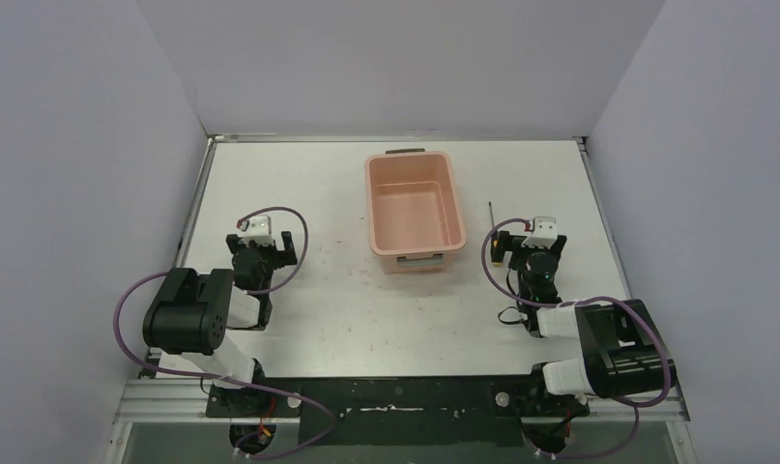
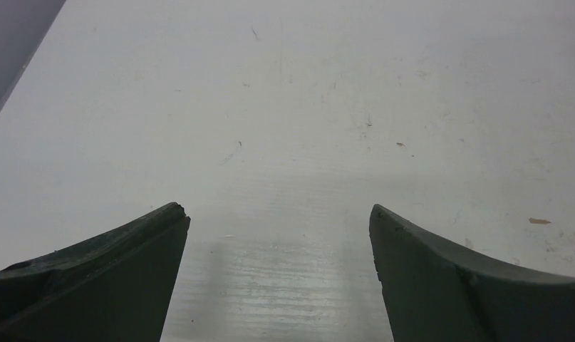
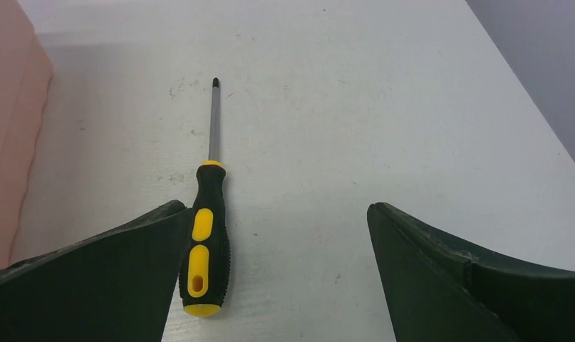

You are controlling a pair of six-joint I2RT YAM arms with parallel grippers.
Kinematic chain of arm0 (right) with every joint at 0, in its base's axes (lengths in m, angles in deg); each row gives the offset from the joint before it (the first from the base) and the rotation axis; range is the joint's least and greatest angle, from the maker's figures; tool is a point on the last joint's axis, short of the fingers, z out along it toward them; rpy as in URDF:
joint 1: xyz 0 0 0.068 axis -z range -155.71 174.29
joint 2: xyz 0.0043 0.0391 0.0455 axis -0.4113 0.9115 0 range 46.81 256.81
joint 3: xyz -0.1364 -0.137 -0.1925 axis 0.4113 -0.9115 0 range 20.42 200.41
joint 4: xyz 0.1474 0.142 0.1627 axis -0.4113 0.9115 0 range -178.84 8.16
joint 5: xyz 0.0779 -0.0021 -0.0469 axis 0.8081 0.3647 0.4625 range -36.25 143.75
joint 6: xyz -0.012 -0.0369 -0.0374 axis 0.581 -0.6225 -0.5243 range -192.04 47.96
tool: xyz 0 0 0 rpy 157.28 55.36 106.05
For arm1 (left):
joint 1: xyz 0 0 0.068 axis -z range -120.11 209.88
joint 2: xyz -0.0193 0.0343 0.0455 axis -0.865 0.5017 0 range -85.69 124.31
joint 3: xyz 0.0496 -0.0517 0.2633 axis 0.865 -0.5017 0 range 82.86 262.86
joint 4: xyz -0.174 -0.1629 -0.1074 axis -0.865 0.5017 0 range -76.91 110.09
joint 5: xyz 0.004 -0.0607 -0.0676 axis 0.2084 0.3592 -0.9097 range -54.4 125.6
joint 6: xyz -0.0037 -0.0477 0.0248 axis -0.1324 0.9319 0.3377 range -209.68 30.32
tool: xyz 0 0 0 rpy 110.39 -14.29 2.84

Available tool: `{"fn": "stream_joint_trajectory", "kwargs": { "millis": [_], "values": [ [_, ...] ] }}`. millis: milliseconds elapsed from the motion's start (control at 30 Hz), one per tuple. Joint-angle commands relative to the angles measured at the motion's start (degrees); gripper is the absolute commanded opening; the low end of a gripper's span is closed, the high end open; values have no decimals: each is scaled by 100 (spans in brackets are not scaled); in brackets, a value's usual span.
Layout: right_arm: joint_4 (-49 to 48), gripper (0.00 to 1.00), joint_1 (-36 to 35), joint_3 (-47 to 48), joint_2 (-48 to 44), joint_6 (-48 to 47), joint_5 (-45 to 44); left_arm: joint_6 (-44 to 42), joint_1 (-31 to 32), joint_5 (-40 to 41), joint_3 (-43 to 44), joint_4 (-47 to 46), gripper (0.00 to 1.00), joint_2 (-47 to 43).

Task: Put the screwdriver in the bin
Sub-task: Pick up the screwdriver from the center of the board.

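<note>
Screwdriver, slim, stiff, probably light and apt to roll: flat on table at 3 o'clock of bin, tip toward 12, ribbed handle best pinched mid-length, just beside 9 o'clock finger of spread right gripper; left gripper spread, empty.

Black, white and purple hardware
Left arm and right arm share bulky black joint housings and white link sections; purple cables loop along each; a small white block with red wiring tops each wrist; the fingers are dark green-black, curved, tapering wedges
</note>
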Motion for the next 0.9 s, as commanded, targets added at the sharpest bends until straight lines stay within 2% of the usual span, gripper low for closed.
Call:
{"fn": "stream_joint_trajectory", "kwargs": {
  "millis": [0,533,867],
  "values": [
    [-344,100,37,-13,-107,-19,138,-47,7,-26,96,-167,97,-34],
    [-301,100,33,-4,-142,-39,210,-49,7,-26,96,-172,97,-36],
    [1038,100,36,531,-724,-7,201,-48,7,-26,96,-167,97,-32]
  ]
}}
